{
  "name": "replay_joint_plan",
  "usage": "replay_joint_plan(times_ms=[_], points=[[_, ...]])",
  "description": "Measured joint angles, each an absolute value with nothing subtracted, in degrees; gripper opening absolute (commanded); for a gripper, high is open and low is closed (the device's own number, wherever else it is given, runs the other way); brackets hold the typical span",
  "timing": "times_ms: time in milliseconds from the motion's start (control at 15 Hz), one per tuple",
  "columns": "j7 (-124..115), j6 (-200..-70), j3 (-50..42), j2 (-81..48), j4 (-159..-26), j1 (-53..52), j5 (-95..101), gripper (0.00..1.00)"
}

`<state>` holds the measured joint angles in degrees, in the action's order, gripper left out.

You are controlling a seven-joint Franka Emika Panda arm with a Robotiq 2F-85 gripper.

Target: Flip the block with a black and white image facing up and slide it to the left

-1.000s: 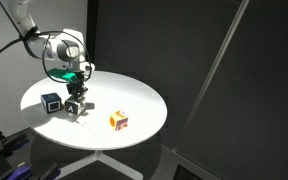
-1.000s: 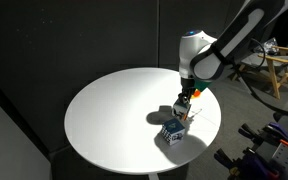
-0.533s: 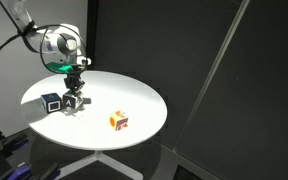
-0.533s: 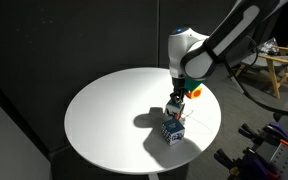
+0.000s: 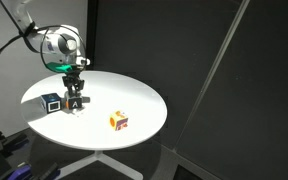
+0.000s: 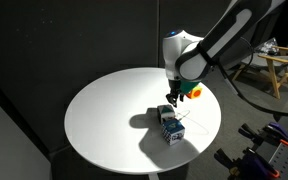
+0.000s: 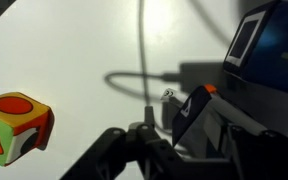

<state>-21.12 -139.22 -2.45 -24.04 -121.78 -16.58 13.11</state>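
The block (image 7: 189,118), dark with a white pictured face, stands flat between my gripper's (image 7: 179,102) fingers in the wrist view. It appears nearer the right-hand finger, and a narrow gap shows beside the left one. The jaws stand partly open. In both exterior views the gripper (image 5: 75,90) (image 6: 170,102) points straight down over the block (image 5: 75,102) (image 6: 164,113) on the round white table (image 5: 134,95). The block sits close beside the blue-sided cube (image 5: 51,102) (image 6: 172,130).
An orange-yellow-red cube (image 5: 119,121) (image 7: 14,126) lies apart toward the table's middle; in an exterior view it sits behind the gripper (image 6: 194,92). The blue-sided cube (image 7: 269,50) fills the wrist view's top right. A thin cable's shadow crosses the tabletop. Black curtains surround the table.
The arm carried the block sideways to a spot next to the blue-sided cube. The jaws, shut on the block before, have parted.
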Motion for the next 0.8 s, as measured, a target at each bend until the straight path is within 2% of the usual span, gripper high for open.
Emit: replay_joint_plan(times_ms=[133, 800], points=[[-21.12, -139.09, -2.46, -24.02, -121.84, -16.51, 13.11, 0.99], [-19.03, -140.38, -1.84, -17.69, -129.43, -12.67, 12.86, 1.0]])
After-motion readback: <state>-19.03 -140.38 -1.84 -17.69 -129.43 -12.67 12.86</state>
